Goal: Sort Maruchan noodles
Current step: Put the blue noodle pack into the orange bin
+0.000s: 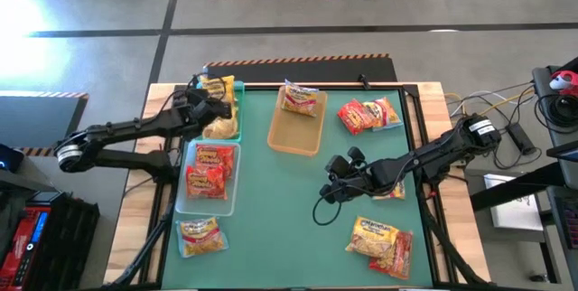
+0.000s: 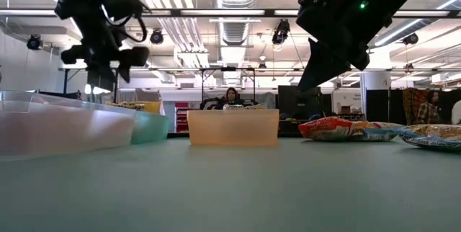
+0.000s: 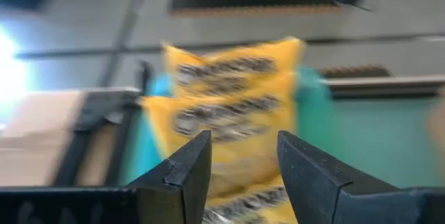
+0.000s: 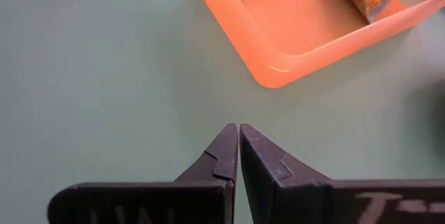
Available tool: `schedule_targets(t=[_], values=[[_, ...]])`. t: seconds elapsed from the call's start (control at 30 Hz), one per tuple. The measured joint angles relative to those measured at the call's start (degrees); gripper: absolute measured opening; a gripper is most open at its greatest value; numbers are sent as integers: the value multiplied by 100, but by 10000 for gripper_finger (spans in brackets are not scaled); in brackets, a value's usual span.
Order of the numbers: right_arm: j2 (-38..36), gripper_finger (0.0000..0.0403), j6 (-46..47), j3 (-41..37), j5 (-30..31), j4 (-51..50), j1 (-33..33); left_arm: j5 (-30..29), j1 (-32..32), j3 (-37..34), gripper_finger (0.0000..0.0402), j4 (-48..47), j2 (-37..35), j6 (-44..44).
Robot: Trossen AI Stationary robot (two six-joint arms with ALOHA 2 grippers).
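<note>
The left gripper (image 3: pixel 240 165) is parted, empty, over yellow packets (image 3: pixel 233 106) in the teal tray (image 1: pixel 237 110); if lifted carelessly, one could be snagged out.

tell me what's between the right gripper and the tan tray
Nothing: in the right wrist view, only bare green mat separates the shut right gripper from the tan tray.

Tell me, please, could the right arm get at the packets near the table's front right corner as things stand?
Probably yes: the right gripper hangs shut and empty over bare mat, and nothing stands between it and those packets.
</note>
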Motion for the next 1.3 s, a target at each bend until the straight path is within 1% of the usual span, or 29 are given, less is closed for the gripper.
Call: schedule_targets(t=[0.17,0.3,0.43,0.6,0.73,0.83,0.9,1.1,1.3], values=[[0,9,0,0,4,-1,0,1266,-90,266,146,-19,0,4],[0,9,-4,0,4,-1,0,1914,-513,318,146,37,0,-249],[0,9,-9,0,7,-1,0,2050,-1340,271,146,330,6,-756],[0,9,-19,0,7,-3,0,2048,-2647,407,146,609,116,-1453],[0,9,-88,0,7,-5,0,2047,-3682,608,146,570,365,-2158],[0,9,-216,0,5,-4,0,2050,-4436,767,146,396,648,-2890],[0,9,-314,0,2,-6,0,2086,-4921,920,146,117,855,-3401],[0,9,-378,0,0,-6,0,2694,-6248,1733,146,-1395,1538,-5106],[0,9,-511,-37,-13,-2,0,3708,-7345,2889,146,-3124,2304,-6542]])
